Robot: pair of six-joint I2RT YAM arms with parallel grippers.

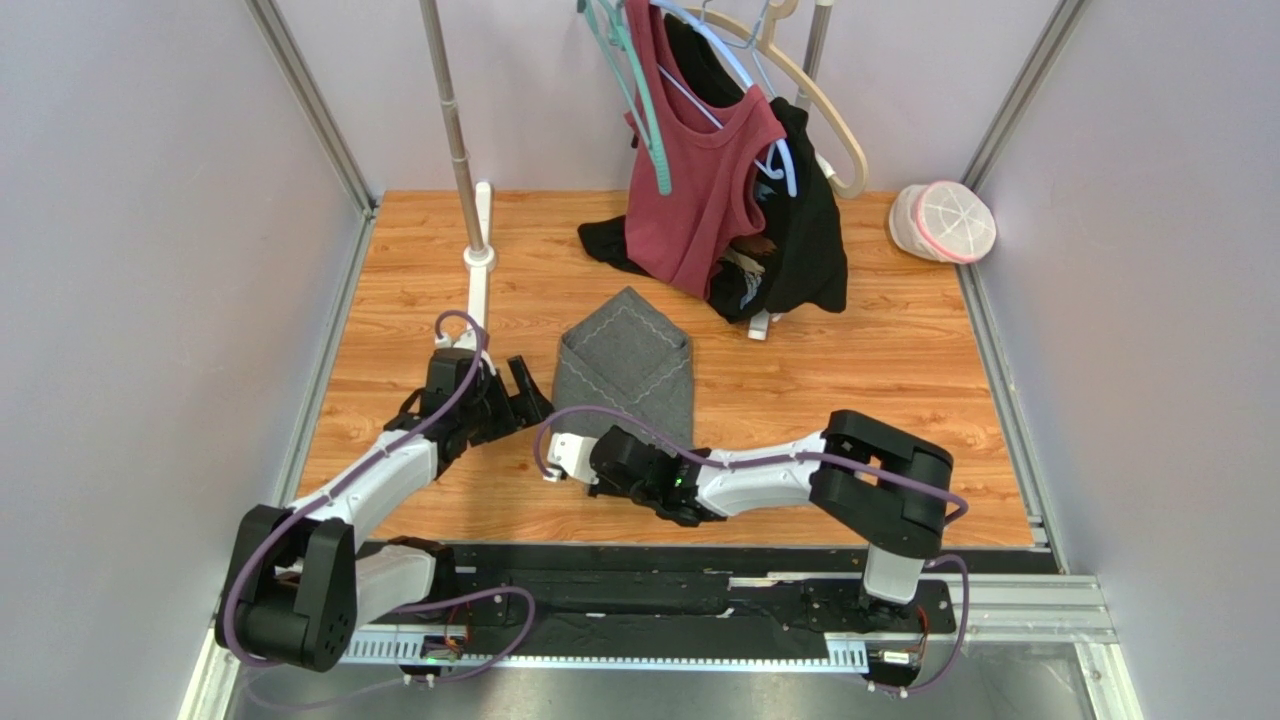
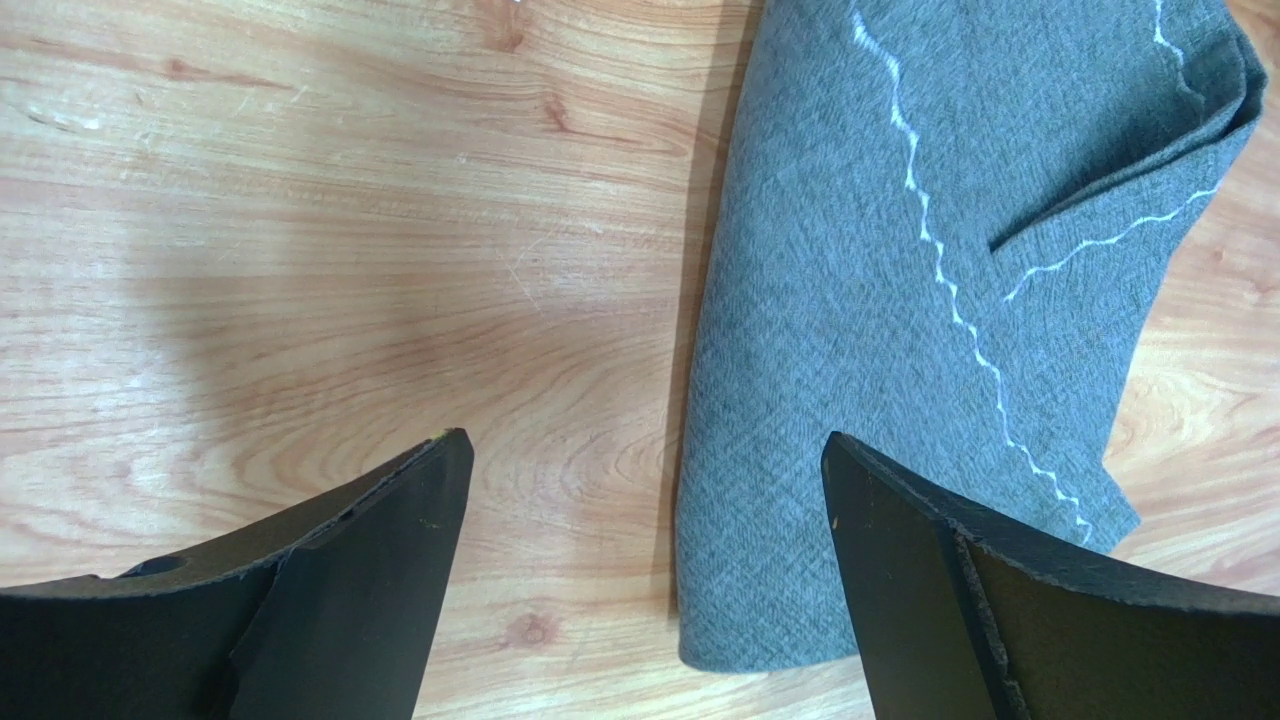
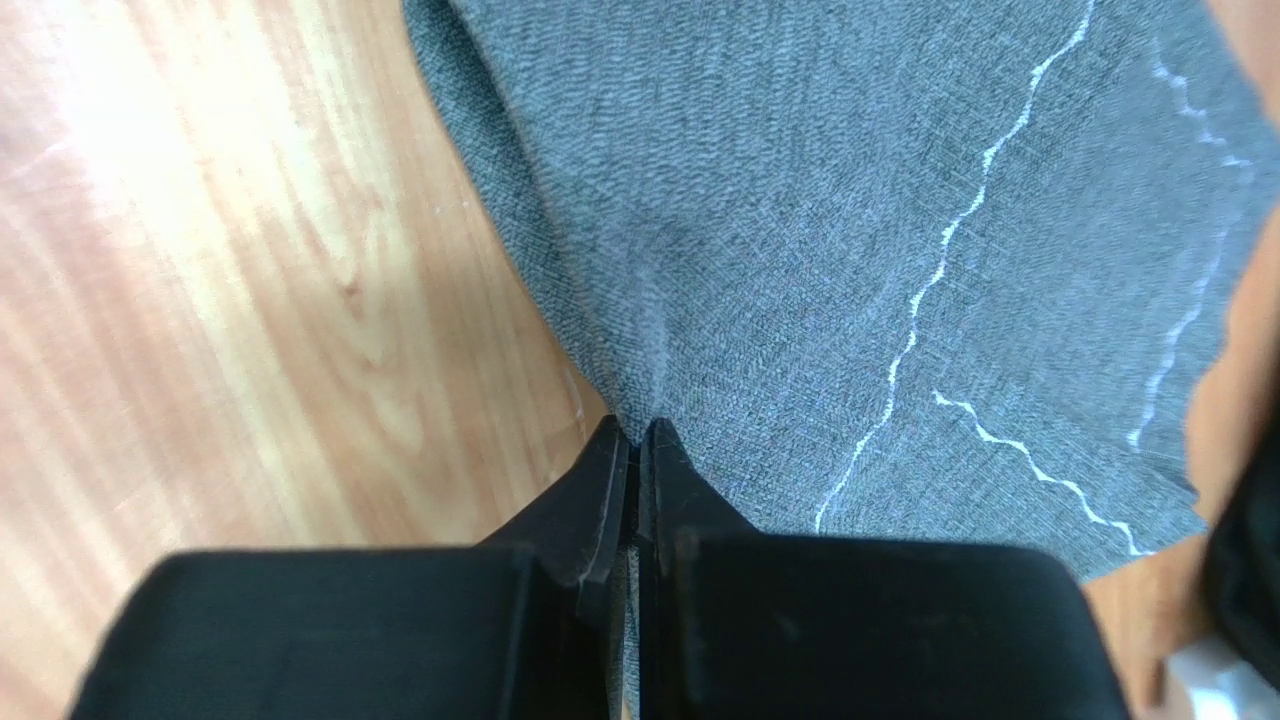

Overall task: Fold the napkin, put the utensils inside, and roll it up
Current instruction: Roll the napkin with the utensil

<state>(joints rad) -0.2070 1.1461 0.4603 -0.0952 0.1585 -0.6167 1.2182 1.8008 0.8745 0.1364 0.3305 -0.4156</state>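
Observation:
The dark grey napkin [image 1: 628, 360] lies folded on the wooden table, a point toward the back and its light stitched border showing. My right gripper [image 1: 568, 450] is at about the middle of the napkin's near edge. In the right wrist view the right gripper [image 3: 634, 435] is shut, with a fold of the napkin [image 3: 842, 195] pinched between its jaws. My left gripper [image 1: 526, 393] is beside the napkin's left edge. In the left wrist view the left gripper [image 2: 646, 465] stands wide open astride that edge of the napkin [image 2: 902, 300], holding nothing. The utensils are out of view.
A maroon top [image 1: 691, 165] and a black garment [image 1: 804, 225] hang on hangers from a rack behind the napkin and drape onto the table. A metal pole [image 1: 458, 135] stands at the back left. A white-and-pink round object [image 1: 944, 222] sits in the back right corner.

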